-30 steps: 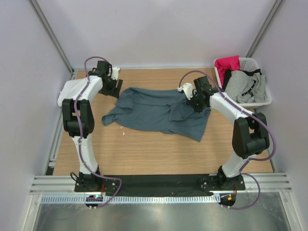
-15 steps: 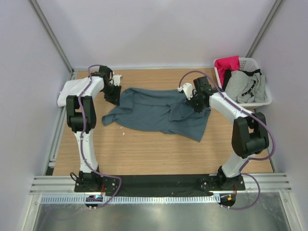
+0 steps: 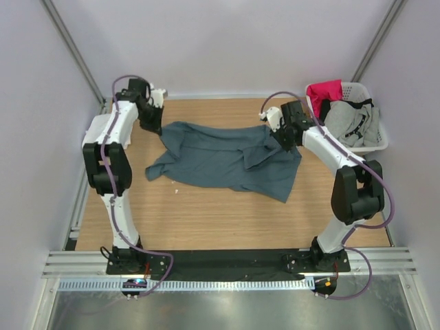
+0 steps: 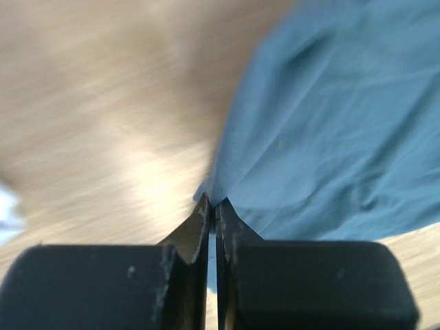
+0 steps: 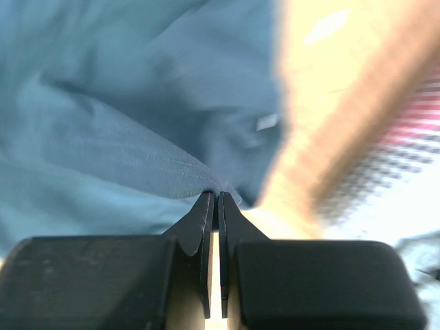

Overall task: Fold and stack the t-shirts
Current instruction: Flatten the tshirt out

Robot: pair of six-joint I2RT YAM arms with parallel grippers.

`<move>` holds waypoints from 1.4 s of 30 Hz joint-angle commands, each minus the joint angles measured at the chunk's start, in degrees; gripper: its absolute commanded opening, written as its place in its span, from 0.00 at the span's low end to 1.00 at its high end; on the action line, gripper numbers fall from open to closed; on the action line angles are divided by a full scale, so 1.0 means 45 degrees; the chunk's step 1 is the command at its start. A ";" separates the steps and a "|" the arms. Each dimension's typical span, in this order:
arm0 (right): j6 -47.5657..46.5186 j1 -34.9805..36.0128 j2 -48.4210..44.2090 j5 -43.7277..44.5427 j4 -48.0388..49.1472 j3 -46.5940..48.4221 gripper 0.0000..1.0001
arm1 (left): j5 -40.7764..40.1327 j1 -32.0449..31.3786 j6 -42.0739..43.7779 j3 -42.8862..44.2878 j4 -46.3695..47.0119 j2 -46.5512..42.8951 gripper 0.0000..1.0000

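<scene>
- Left gripper (image 4: 212,205) is pressed together on a thin edge of the blue t-shirt (image 3: 227,161), with the cloth pinched right at the fingertips. The wrist view is smeared by motion.
- Right gripper (image 5: 212,199) is also closed, pinching a stitched fold of the same shirt. A small white label (image 5: 267,122) shows on the cloth a little beyond the tips.
- Seen from above, the shirt lies rumpled on the wooden table (image 3: 206,220), across its middle and far half. One corner hangs toward the near right and another flap reaches toward the left edge.
- Farther back, the left gripper grips the shirt's far-left corner close to the table's far left corner, and the right one grips its far-right part.
- At the far right corner stands a white basket (image 3: 363,88) holding a red garment (image 3: 324,93) and a pale grey one (image 3: 354,124).
</scene>
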 commanded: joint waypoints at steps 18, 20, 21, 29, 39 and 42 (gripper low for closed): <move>0.2635 -0.1191 -0.2764 -0.1262 0.0007 0.6170 0.02 | 0.0016 0.0137 0.1752 0.2555 -0.2002 -0.5770 0.00; 0.2635 -0.1152 -0.3488 -0.1479 -0.0599 0.5956 0.02 | 0.0250 0.0137 0.1733 0.2221 -0.2334 -0.6898 0.00; 0.2384 -0.1191 -0.4323 -0.1596 -0.0775 0.5858 0.02 | 0.0406 0.0156 0.1791 0.2045 -0.2413 -0.7312 0.00; 0.1892 -0.1113 -0.7008 -0.1796 0.1391 0.5639 0.01 | 0.0369 -0.0078 0.1421 0.3094 -0.1517 -0.9698 0.01; 0.2675 -0.1094 -0.5253 -0.1754 0.3578 0.5293 0.01 | 0.0212 -0.0059 0.1597 0.0308 -0.0559 -0.8608 0.00; 0.2713 -0.1094 -0.4548 -0.1793 0.3988 0.4375 0.01 | 0.0504 -0.0059 0.1286 -0.0494 -0.0325 -0.7008 0.00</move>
